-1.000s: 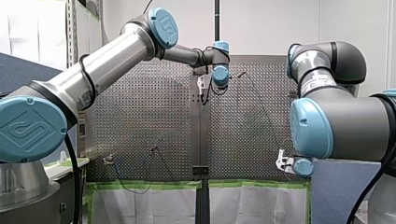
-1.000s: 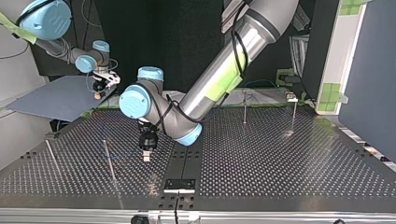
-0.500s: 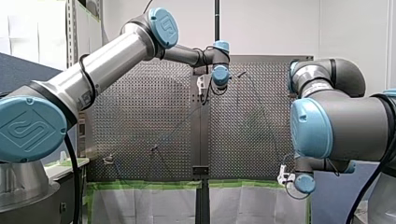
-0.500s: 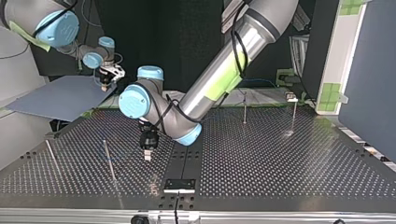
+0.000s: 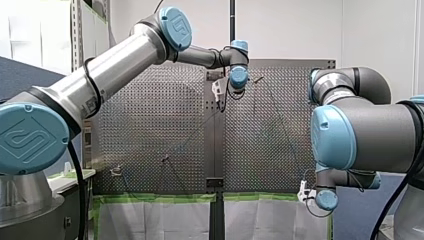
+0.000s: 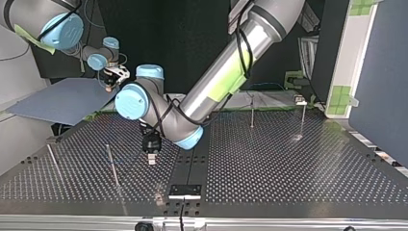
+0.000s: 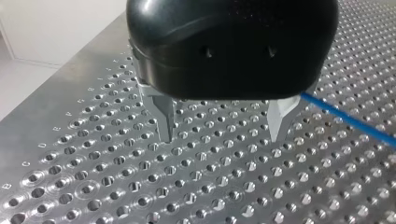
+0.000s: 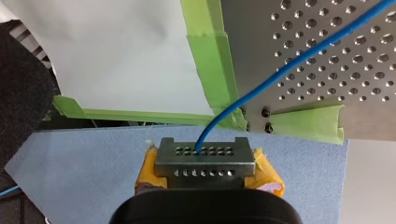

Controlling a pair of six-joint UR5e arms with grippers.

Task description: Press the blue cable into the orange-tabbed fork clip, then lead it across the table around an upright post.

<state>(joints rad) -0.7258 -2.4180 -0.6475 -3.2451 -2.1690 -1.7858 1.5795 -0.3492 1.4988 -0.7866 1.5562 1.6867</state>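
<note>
The blue cable [image 8: 299, 56] runs off the perforated table's corner into my right gripper [image 8: 203, 156], which is shut on it between yellow pads. This gripper hangs past the table edge over a blue board, also seen in the top view [image 6: 111, 79] and the front view [image 5: 303, 192]. My left gripper [image 7: 224, 135] stands open just above the table with nothing between its metal fingers [image 7: 166, 126]. A stretch of blue cable [image 7: 345, 119] passes beside one finger. In the top view my left gripper [image 6: 151, 156] points down near a thin upright post [image 6: 111, 163].
More upright posts stand at the top view's left [image 6: 53, 161] and far right [image 6: 251, 110], [image 6: 303, 115]. A small clip [image 5: 116, 171] sits on the table [image 6: 288, 163] in the front view. Green tape [image 8: 205, 60] lines the table edge. The blue board [image 6: 62, 101] lies beside the table.
My right gripper has moved off the table's edge with the cable, downward in the front view. My left arm's wrist has shifted slightly; its gripper stays over the same spot.
</note>
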